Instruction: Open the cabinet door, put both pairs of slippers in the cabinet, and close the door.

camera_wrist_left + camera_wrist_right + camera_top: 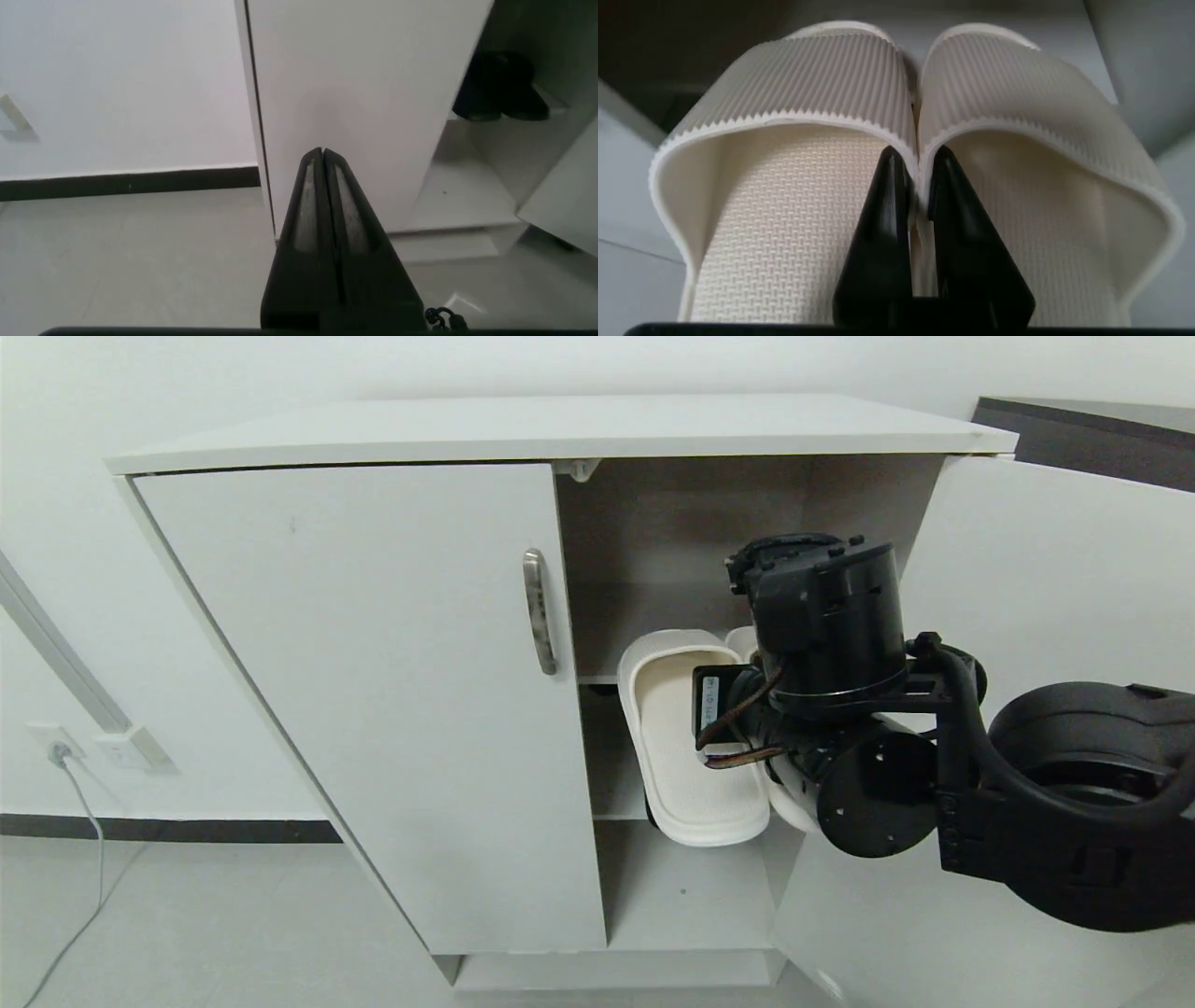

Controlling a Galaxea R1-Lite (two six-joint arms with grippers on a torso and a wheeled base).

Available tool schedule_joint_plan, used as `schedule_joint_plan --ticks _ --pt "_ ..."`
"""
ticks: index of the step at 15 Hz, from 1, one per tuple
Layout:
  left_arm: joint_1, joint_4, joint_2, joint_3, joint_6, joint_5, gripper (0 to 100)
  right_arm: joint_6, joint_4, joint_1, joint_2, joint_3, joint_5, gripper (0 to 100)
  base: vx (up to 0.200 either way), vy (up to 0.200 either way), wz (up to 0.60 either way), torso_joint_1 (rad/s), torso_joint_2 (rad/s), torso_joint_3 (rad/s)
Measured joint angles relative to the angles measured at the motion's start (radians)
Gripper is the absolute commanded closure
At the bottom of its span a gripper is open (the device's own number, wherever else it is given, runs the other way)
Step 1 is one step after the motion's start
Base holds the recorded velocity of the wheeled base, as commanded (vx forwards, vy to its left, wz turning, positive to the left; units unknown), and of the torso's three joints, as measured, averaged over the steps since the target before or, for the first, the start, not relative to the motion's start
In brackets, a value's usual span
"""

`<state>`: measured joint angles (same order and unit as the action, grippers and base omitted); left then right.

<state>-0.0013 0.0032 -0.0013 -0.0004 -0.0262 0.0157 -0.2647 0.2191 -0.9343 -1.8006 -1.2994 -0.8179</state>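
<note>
The white cabinet has its left door closed and its right door swung open. My right gripper is shut on a pair of cream slippers, pinching their inner side walls together. In the head view those slippers hang toes up in the open half, at the middle shelf's height, with my right wrist covering part of them. A dark pair of slippers lies on a shelf inside. My left gripper is shut and empty, low in front of the closed door.
A metal handle runs down the closed door's inner edge. The bottom shelf is bare. A wall socket with a cable sits low on the left wall. Dark furniture stands behind the open door.
</note>
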Motion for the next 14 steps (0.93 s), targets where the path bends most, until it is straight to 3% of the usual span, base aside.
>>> schedule_joint_plan --ticks 2,8,14 --pt "-0.001 0.000 0.000 0.000 0.001 0.000 100 -0.001 0.000 0.001 0.000 0.001 0.000 100 0.200 0.000 0.00 0.002 0.01 -0.002" --pt "0.000 0.000 0.000 0.000 0.001 0.000 100 -0.001 0.003 0.019 -0.022 -0.007 0.002 100 0.000 0.000 0.00 0.000 0.00 0.000" --pt "-0.001 0.000 0.000 0.000 0.001 0.000 100 0.024 0.010 0.075 -0.124 -0.158 0.016 100 0.000 0.000 0.00 0.000 0.00 0.000"
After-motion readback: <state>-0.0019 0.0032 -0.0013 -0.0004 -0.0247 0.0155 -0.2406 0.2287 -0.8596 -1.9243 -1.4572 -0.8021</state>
